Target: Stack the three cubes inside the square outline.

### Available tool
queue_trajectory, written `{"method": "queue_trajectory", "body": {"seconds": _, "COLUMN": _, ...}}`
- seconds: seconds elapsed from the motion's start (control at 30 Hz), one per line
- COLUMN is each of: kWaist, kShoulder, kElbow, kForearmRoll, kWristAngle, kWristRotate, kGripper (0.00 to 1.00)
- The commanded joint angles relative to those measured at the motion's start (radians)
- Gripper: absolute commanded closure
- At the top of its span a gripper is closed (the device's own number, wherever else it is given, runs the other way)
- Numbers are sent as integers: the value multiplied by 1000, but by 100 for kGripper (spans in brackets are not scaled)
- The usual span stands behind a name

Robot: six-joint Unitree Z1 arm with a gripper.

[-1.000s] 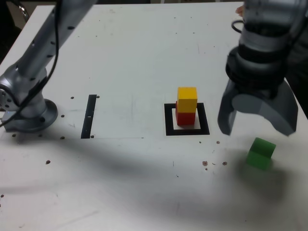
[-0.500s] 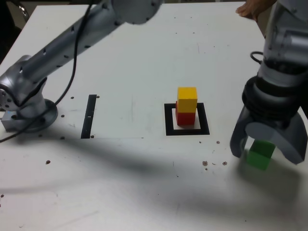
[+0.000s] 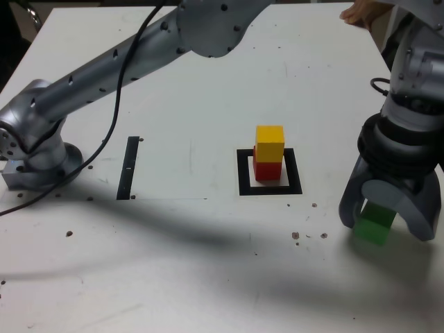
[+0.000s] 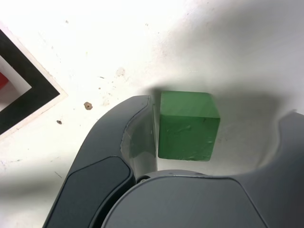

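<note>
Green cube between the parted claw jaws, against one, clear of the other.

- a robotics lab or test bench, going by the setup.
- a plain white worktop, scuffed and dotted with small dark specks, fills nearly the whole exterior view.
- a grey robot arm is mounted by its round base at the exterior view's left edge, with a black cable running along it.
- black tape marks on the surface: a square outline and a narrow strip to its left.
- small coloured cubes serve as test pieces.
- a person's hand rests at the far right corner.
</note>
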Motion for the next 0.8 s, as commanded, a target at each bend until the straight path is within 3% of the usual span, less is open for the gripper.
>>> {"method": "queue_trajectory", "body": {"seconds": 0.0, "kWaist": -4, "kShoulder": 7, "kElbow": -9, "kForearmRoll": 6, "kWristAngle": 0, "kWristRotate": 5, "kGripper": 72}}
{"method": "queue_trajectory", "body": {"seconds": 0.77, "kWaist": -4, "kShoulder": 15, "kElbow": -8, "kForearmRoll": 10, "kWristAngle": -10, "kWristRotate": 6, "kGripper": 72}}
